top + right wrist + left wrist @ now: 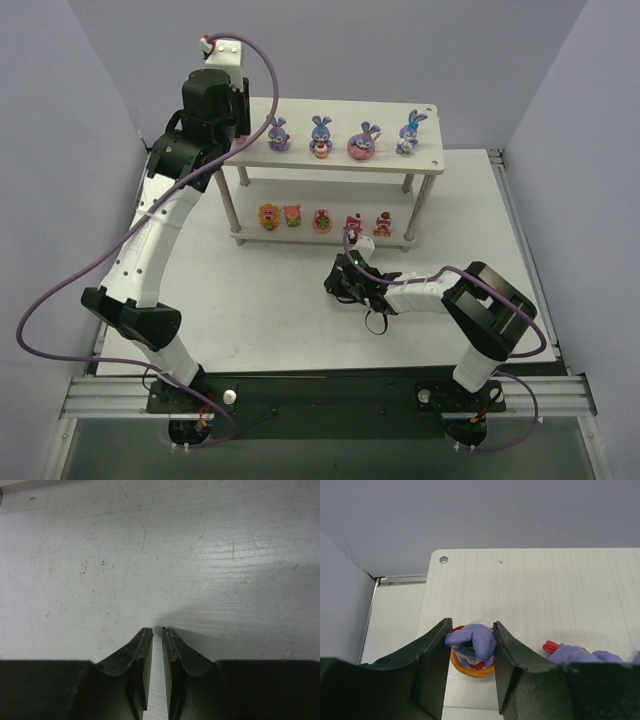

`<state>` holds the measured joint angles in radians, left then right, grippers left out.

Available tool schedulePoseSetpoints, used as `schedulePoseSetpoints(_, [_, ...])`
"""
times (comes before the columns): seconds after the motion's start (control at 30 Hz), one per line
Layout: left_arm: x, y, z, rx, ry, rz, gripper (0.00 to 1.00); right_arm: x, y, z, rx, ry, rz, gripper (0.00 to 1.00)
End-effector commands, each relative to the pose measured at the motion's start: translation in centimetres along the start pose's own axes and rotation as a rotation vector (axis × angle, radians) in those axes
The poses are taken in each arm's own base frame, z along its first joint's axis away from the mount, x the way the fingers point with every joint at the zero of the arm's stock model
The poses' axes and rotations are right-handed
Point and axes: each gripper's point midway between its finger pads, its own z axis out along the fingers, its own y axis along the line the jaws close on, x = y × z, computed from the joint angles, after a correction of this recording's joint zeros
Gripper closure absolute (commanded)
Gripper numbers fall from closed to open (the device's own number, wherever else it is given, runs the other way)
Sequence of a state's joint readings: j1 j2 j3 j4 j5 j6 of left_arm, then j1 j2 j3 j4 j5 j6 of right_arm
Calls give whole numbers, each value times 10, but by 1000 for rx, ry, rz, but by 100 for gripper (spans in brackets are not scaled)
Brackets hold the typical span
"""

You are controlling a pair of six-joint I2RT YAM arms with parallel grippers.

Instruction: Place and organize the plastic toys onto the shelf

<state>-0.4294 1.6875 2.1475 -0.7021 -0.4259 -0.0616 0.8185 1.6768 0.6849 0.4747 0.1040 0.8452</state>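
**A:** Top cam first. What's to be seen up there?

**B:** The shelf is parked at the far side of the tabletop. Four purple bunnies are lined up along the top tier. Five round toys in red, pink and yellow are lined up on the lower tier. The left arm is stretched out to the shelf's left end, with its wrist over the top board just beside the leftmost bunny. The right claw is laid low on the tabletop in front of the shelf, well apart from every toy.

**A:** And the left wrist cam?

**B:** The left claw is seen clamped on a fifth bunny, purple with an orange-and-red base, squeezed from both sides. It's held over the top board near the left corner, where a screw is set. Whether the base is touching the wood can't be told tbh. Off to the right, a neighbouring bunny is half hidden behind the right finger.

**A:** Right wrist cam?

**B:** Only scuffed tabletop is shown there. The right claw's fingers are brought together with just a thin slit left, and nothing is pinched between them.
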Motion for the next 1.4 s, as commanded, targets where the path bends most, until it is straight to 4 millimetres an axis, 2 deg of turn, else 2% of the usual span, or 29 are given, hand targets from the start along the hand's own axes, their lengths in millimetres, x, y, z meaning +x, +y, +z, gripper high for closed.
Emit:
schedulePoseSetpoints(0.0, [-13, 6, -7, -1, -19, 15, 100, 28, -38, 1, 121, 91, -36, 83])
schedulePoseSetpoints(0.3, [-9, 6, -6, -3, -9, 27, 99, 30, -39, 2, 122, 96, -38, 83])
schedulePoseSetpoints(0.47, [-10, 7, -6, -4, -23, 27, 88, 30, -39, 2, 124, 96, -37, 83])
schedulePoseSetpoints(0.87, [-9, 3, -10, 18, -31, 26, 72, 30, -39, 4, 127, 98, -37, 83])
schedulePoseSetpoints(1.0, [-9, 2, -11, 19, -31, 24, 62, 30, -39, 4, 125, 100, -38, 83])
schedulePoseSetpoints(1.27, [-12, 0, -14, 26, -42, 22, 49, 30, -39, 4, 126, 101, -37, 83])
schedulePoseSetpoints(1.37, [-14, -1, -15, 27, -46, 19, 47, 30, -40, 4, 128, 99, -36, 83])
